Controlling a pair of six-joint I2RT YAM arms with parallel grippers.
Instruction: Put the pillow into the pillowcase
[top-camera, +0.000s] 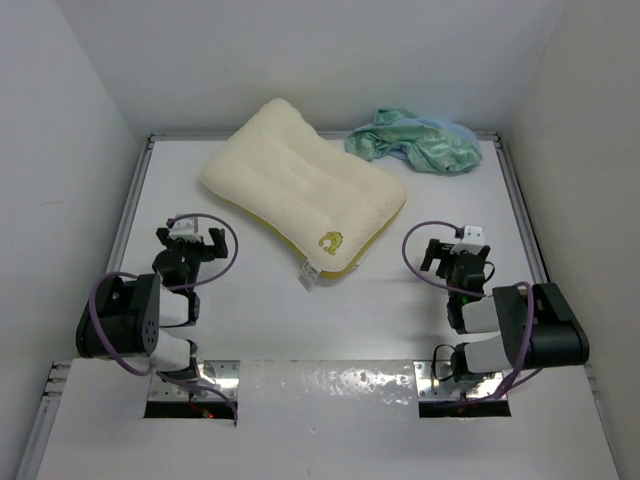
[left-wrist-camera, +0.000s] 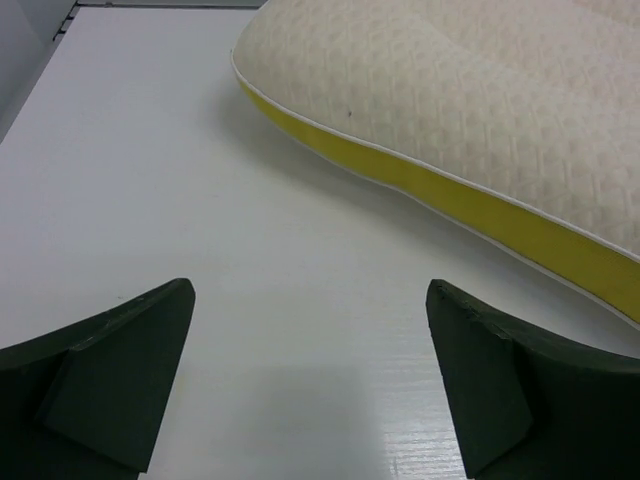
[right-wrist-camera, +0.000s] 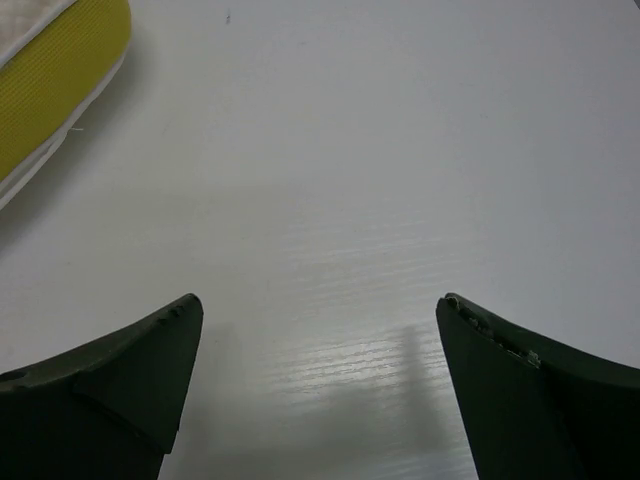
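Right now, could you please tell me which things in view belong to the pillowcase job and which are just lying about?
Belong to the job:
- the pillow, flat on the table
- the pillowcase, crumpled at the far right
- the left hand and the right hand, both open, holding nothing

Not part of it:
- the white table
- the enclosure walls
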